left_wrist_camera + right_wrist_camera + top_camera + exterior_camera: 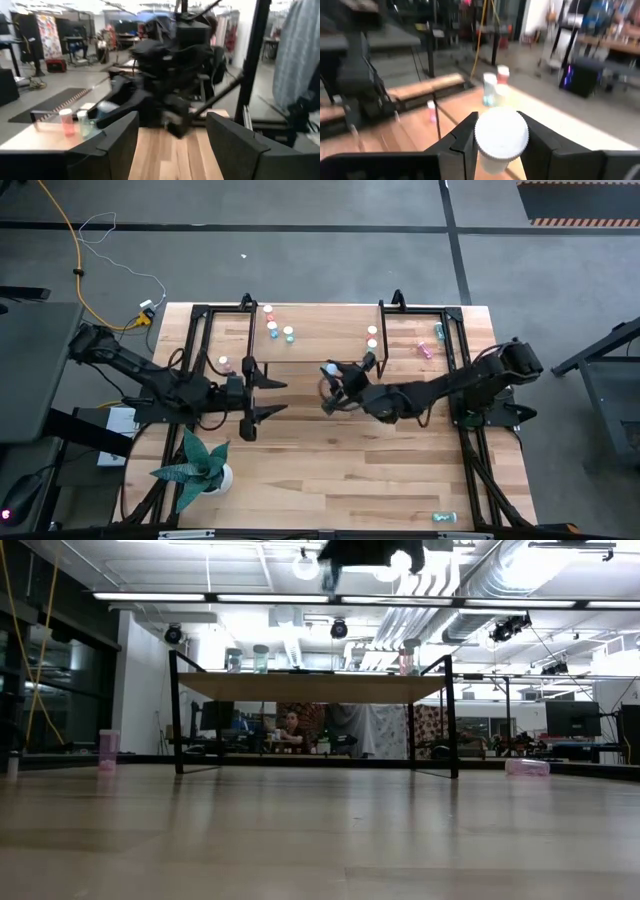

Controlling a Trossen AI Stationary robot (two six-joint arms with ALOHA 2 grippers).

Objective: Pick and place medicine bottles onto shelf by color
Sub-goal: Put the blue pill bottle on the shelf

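My right gripper (330,385) is above the middle of the table, shut on a small bottle with a white cap (501,134); its body colour is hidden. In the low view this gripper (360,552) sits high, above the shelf (310,688). The shelf (325,325) stands at the far side on thin black legs. Bottles stand on its left part (273,330) (247,659) and its right part (372,337) (405,660). My left gripper (268,397) (172,131) is open, left of centre, touching nothing. My right gripper pinches the bottle between its two fingers, which lie on opposite sides of the body just under the white cap (501,134). The cap faces the wrist camera and hides the body. The bottle is lifted clear of the table.
A pink bottle (224,363) (108,750) stands on the table left of the shelf. A pink one (425,350) (527,767) and a teal one (437,330) lie to its right. Another teal bottle (443,518) lies near the front right corner. A potted plant (200,465) stands front left.
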